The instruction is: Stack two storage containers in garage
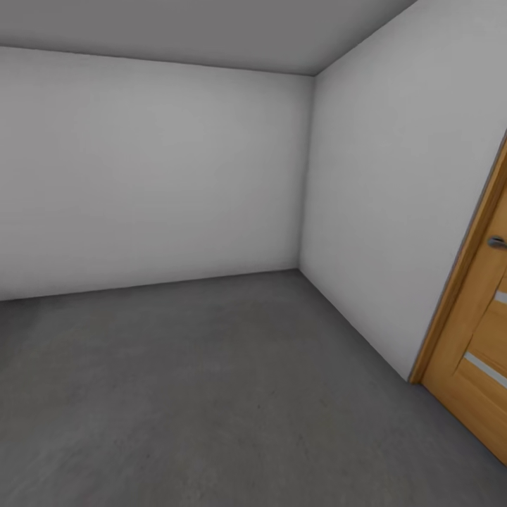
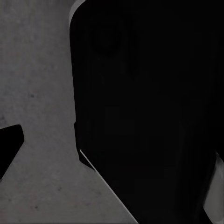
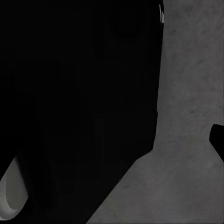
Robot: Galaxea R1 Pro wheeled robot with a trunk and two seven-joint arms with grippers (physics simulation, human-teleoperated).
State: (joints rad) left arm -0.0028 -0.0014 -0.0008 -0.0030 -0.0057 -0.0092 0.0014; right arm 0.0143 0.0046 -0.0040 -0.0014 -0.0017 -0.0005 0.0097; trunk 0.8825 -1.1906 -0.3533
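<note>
I face the garage corner; concrete floor [image 1: 211, 394] ahead, wooden door [image 1: 479, 352] at three o'clock. My hands' grip: cannot tell.

Left arm: large black body part [image 2: 149, 112] close before the wrist camera; one dark fingertip [image 2: 9, 147] at the edge. Right arm: same black bulk [image 3: 79, 102]; one fingertip [image 3: 218, 140] visible. Jaw spacing indeterminate.

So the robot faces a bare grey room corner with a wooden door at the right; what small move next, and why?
Probably turn the base away from this corner to look for the bins. The head view gives grey concrete floor, plain walls and a wooden door, and both wrist views look down at floor past dark robot parts.
</note>
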